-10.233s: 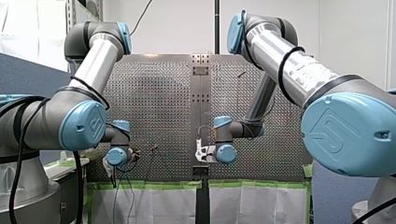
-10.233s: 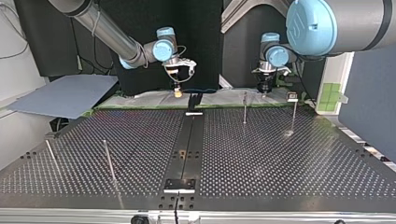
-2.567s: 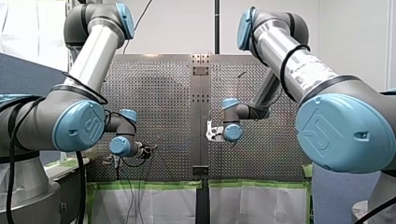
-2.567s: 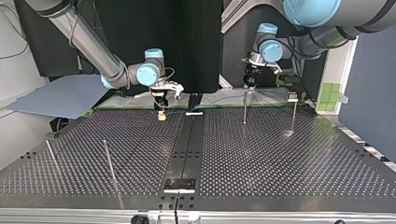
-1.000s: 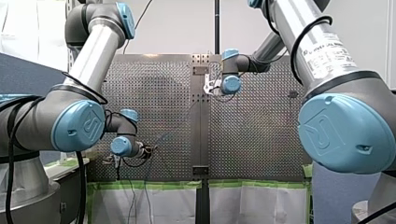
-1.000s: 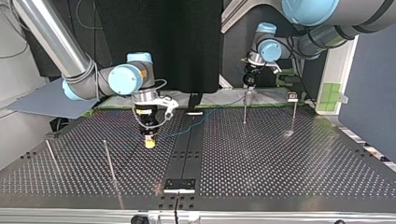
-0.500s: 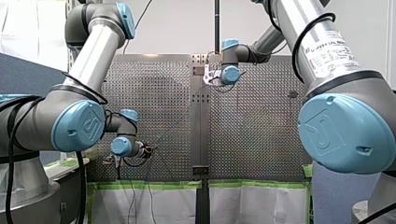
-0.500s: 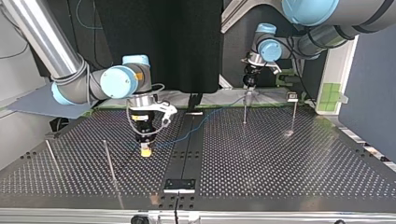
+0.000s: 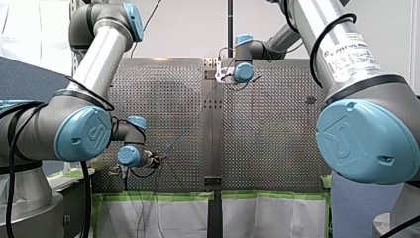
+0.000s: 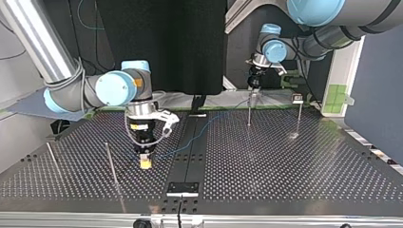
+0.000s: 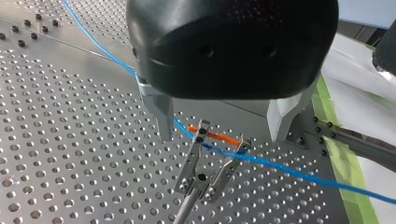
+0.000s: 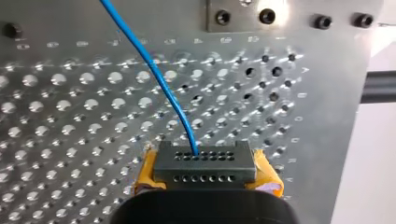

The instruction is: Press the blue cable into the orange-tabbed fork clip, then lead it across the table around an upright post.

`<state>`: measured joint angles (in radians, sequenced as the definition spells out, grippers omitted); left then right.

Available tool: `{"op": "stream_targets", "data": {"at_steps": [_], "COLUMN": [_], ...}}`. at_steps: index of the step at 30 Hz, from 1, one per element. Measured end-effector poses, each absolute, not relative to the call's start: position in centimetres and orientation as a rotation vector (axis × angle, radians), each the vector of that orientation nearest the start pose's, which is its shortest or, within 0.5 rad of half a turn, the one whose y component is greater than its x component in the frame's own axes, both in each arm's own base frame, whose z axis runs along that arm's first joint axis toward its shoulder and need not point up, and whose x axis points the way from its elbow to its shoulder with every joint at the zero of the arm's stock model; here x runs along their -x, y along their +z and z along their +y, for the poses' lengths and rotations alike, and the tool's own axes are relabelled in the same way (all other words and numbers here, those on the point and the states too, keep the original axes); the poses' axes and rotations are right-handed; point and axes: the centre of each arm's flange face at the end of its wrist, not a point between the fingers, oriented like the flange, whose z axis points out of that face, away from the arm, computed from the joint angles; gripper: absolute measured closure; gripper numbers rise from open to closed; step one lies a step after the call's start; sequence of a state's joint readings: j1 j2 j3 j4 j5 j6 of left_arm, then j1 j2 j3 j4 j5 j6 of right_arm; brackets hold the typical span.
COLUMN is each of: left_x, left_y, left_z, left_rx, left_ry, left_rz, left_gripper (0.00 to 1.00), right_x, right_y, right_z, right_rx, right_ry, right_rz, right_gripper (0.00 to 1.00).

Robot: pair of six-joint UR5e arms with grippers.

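Left wrist view: hovering right over the orange-tabbed fork clip (image 11: 205, 172) with my left gripper (image 11: 220, 137), jaws spread wide, nothing held. Blue cable (image 11: 289, 170) lying across the top of the fork, between the two prongs, just by the orange tab (image 11: 215, 136). Hard to tell if pushed all the way down.

Right wrist view: pinching the dark block at the end of the blue cable with my right gripper (image 12: 205, 168), yellow pads (image 12: 145, 172) on either side of it.

Top view: holding the cable low over the table (image 10: 285, 166), toward its near side in that view, with the thin blue line stretching back to the clip at the far side. Upright post (image 10: 110, 161) near, toward that view's left.

Step in hand, most likely: clip part about done, now leading the cable across the table.

Next, probably: go past the post and curl around it, staying low enough to catch the post and not slip over its top. Pull gently, not hard, to avoid yanking the cable out of the clip. Keep the pinch tight all the way.
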<state>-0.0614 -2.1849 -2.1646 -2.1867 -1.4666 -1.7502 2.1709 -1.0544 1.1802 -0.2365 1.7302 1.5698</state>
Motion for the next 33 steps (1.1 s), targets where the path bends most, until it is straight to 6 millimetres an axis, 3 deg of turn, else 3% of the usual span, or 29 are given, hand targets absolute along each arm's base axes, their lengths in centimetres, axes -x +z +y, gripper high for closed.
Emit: {"op": "stream_targets", "data": {"at_steps": [11,19,33], "left_x": [-44.5,-44.5,-44.5], "left_y": [2.2,2.2,2.2], "left_z": [-17.1,-17.1,-17.1], "left_rx": [0.035,0.036,0.034], "left_ry": [-0.266,-0.266,-0.266], "left_rz": [1.830,1.830,1.832], "left_gripper": [0.00,0.00,0.00], "right_x": [-49.8,-48.8,-46.6], "right_y": [42.5,45.1,46.2], "right_z": [-51.9,-52.0,-53.0], "right_rx": [-1.399,-1.363,-1.319], "right_ry": [1.618,1.622,1.568], "right_rz": [-0.912,-0.918,-0.967], "right_gripper": [1.00,1.00,1.00]}}
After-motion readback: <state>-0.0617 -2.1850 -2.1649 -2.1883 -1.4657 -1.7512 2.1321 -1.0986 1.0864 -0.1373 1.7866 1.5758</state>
